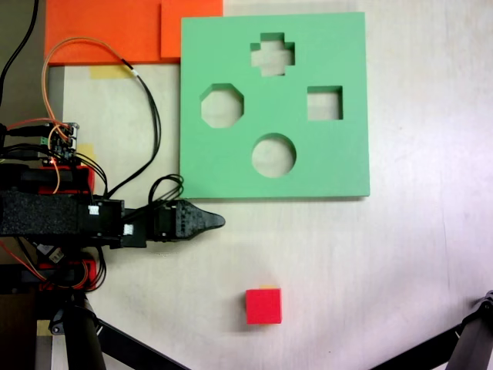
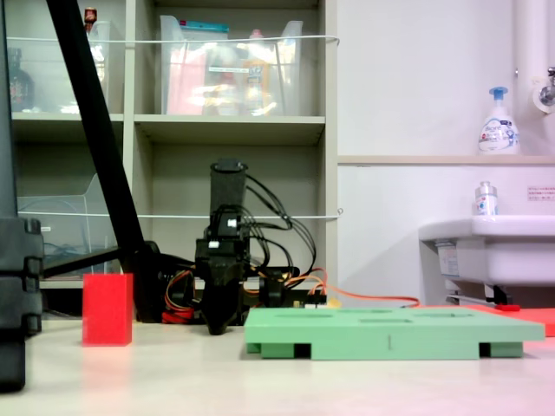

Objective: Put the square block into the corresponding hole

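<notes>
Now, fingers first: gripper pinched to a single dark point in the first exterior view, no gap showing, nothing held. Tip parked low just off the near edge of the green foam board, pointing toward the first exterior view's right. Seen end-on in the second exterior view, gripper nose down by the tabletop, just beside the board's left end.

Moving outward: one square block, bright red, sitting flat on the pale table, apart from the fingers, nearer the bottom of the first exterior view and a little right of the tip. Untouched, by the look of it, so pickup not yet begun. Standing alone at the second exterior view's left, block well clear of the board.

Further out: the corresponding hole, square, on the board's right side in the first exterior view, open and waiting. Counting cutouts, four: cross, octagon, circle, square. Board raised on small feet, probably so a block drops through. Two orange foam sheets overlapping at far left, out of play.
</notes>
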